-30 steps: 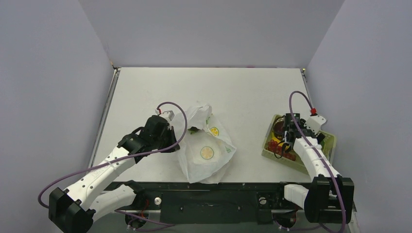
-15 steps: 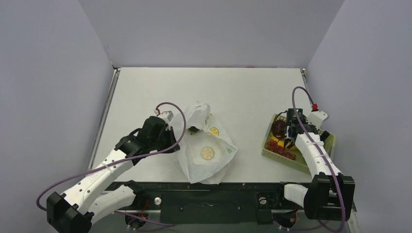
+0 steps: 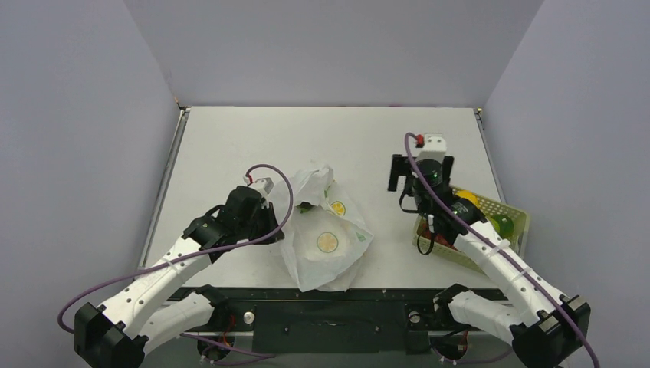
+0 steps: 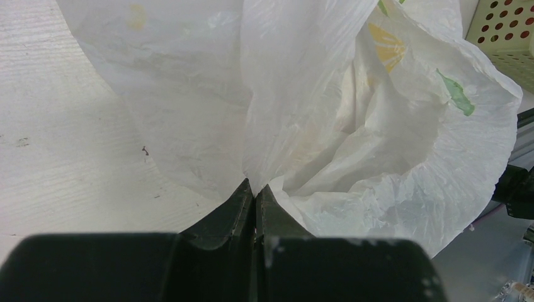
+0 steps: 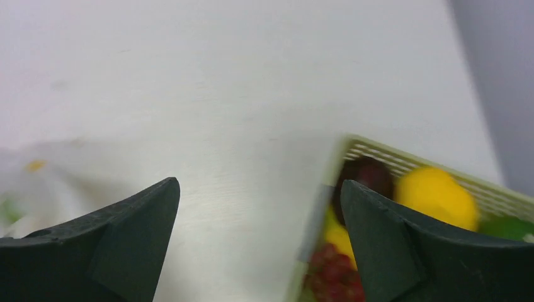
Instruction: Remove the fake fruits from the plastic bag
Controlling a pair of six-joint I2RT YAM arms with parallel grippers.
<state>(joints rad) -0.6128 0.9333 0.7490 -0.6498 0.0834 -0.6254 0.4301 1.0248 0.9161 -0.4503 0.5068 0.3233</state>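
We are looking down at the white table, where the thin, crinkly, translucent white plastic bag is lying a little toward 6 o'clock of the centre. The left gripper is still pinching a fold at the bag's 9 o'clock edge, its jaws pressed fully together on the film and holding that side up.

The right gripper is the one that is changing. A second ago it was hanging over the pale yellow-green perforated basket at 4 o'clock with its jaws narrower. Now they are standing wide with nothing between them, and the gripper is swinging out toward 11 o'clock, passing over bare table at about 2 o'clock of the bag.

In the blurred right wrist view the basket is holding a dark purple round fruit, a yellow lumpy fruit, a red grape bunch and a green piece at the frame's edge.

We are judging that one fruit has just been dropped off and the arm is heading back for another. A dark green shape is showing at the bag's mouth, at its 12 o'clock end. It may be a remaining fruit, but we cannot tell what else is inside. The left wrist view is showing mostly film and no fruit.
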